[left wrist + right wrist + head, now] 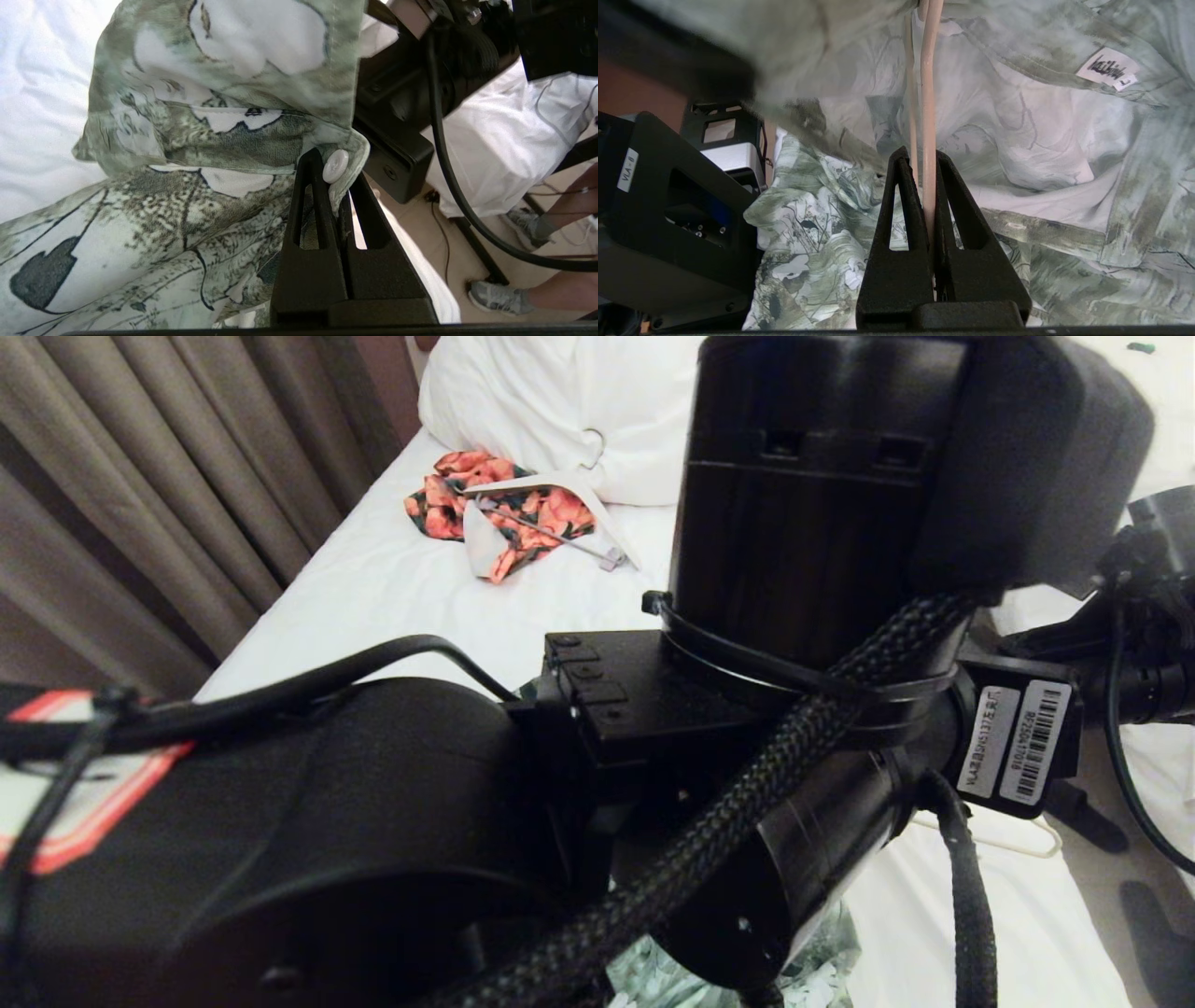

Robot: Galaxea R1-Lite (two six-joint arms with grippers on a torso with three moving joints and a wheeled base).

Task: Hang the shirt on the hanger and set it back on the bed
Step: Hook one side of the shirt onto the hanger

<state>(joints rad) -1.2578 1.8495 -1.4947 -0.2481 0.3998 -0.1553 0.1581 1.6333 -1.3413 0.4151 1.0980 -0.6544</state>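
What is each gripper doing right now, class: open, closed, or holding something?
Left gripper: closed on the shirt, pinching its edge by a white button.
Right gripper: closed on the hanger.

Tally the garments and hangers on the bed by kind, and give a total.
Garments: 2, the green shirt and the orange floral garment.
Hangers: 2, the cream hanger and the white clip hanger.
Total: 4
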